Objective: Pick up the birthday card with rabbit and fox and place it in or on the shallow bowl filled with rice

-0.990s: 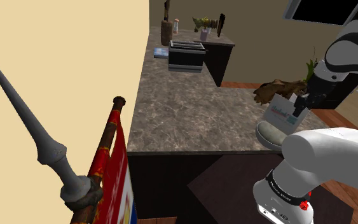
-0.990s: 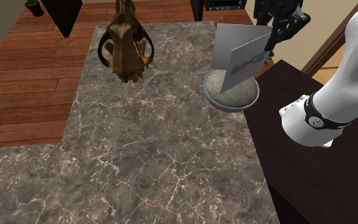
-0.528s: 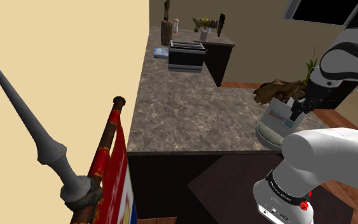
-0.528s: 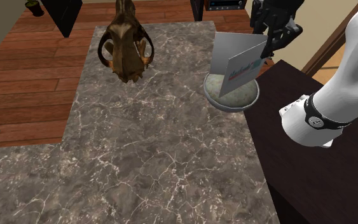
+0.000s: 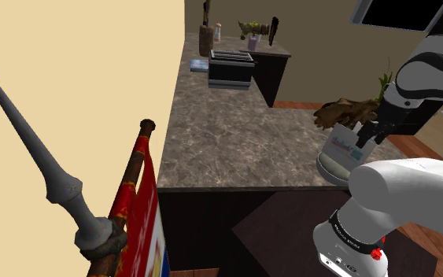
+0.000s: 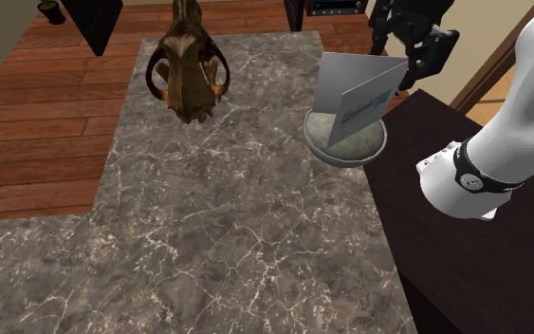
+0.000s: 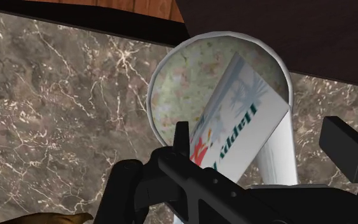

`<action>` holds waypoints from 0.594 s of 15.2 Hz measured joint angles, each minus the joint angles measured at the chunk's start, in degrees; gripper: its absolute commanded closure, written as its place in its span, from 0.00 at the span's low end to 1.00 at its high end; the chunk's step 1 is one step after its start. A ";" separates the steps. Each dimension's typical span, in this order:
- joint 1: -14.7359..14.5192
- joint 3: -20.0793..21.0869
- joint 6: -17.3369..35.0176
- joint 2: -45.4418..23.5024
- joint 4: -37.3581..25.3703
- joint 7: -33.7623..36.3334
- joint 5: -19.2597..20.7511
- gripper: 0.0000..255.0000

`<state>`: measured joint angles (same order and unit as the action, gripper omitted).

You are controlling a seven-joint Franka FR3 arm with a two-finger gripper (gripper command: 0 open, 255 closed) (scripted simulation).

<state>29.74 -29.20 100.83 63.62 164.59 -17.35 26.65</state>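
The birthday card (image 6: pixel 355 90) is a folded white card with coloured lettering. It stands tilted with its lower edge in the shallow grey bowl of speckled rice (image 6: pixel 345 142), near the marble counter's edge by the stand. My black gripper (image 6: pixel 409 59) hovers at the card's upper corner, open, with its fingers spread to either side. In the wrist view the card (image 7: pixel 241 121) leans across the bowl (image 7: pixel 157 95) between the parted fingers of the gripper (image 7: pixel 263 137). From the shoulder view the card (image 5: pixel 344 143) rises out of the bowl (image 5: pixel 331 167), and the gripper (image 5: pixel 369 135) is beside it.
A brown animal skull (image 6: pixel 191 71) lies on the marble counter (image 6: pixel 236 218) beyond the bowl. The dark stand (image 6: pixel 464 256) adjoins the counter. A black box (image 5: pixel 230 68) sits far along the counter. A grey spear (image 5: pixel 46 157) and a red flag (image 5: pixel 137 204) stand close to the shoulder camera.
The gripper came down with the card over the bowl, then its fingers spread apart. The card now rests in the bowl, let go.
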 measured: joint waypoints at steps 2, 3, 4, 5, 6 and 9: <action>0.00 0.00 0.00 0.00 0.00 0.00 0.00 0.00; -0.31 0.53 -0.80 0.03 -0.81 0.08 -0.53 0.00; -0.76 1.06 -2.14 -0.27 -2.55 -0.11 -1.19 0.00; -1.35 1.73 -3.30 -0.73 -4.23 -0.03 -1.98 0.00; -1.72 2.52 -4.80 -0.70 -5.77 -0.03 -2.78 0.00; -1.74 3.15 -6.36 -0.17 -6.75 -0.21 -3.32 0.00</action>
<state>28.00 -26.05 94.46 63.46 157.83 -17.56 23.33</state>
